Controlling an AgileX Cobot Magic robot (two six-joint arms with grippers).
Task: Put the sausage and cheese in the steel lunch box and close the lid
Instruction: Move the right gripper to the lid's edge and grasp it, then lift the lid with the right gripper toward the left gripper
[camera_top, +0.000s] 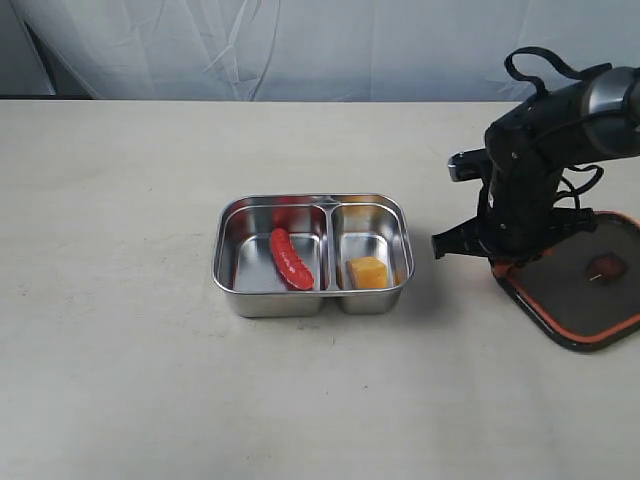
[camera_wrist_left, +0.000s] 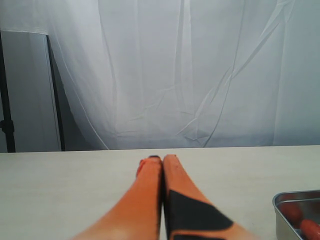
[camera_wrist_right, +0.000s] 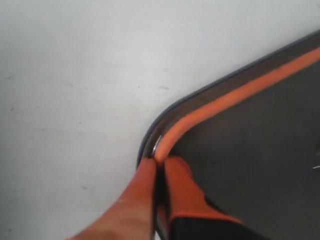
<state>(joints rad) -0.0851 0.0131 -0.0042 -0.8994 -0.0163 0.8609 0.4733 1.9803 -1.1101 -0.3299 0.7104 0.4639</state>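
Note:
The steel lunch box (camera_top: 313, 297) stands open mid-table. The red sausage (camera_top: 291, 259) lies in its left compartment, the yellow-orange cheese (camera_top: 367, 271) in its right one. The dark lid (camera_top: 585, 290) with an orange seal lies flat on the table at the right, its valve tab (camera_top: 604, 267) showing. My right gripper (camera_wrist_right: 158, 162) is shut on the lid's (camera_wrist_right: 260, 140) rounded left corner, one finger outside the rim and one inside. My left gripper (camera_wrist_left: 161, 161) is shut with nothing in it, held over bare table; a corner of the lunch box (camera_wrist_left: 295, 215) shows beside it.
A white curtain (camera_top: 300, 45) hangs behind the table's far edge. The right arm (camera_top: 540, 160) rises over the lid's left end. A dark stand (camera_wrist_left: 6, 125) is at the curtain's edge in the left wrist view.

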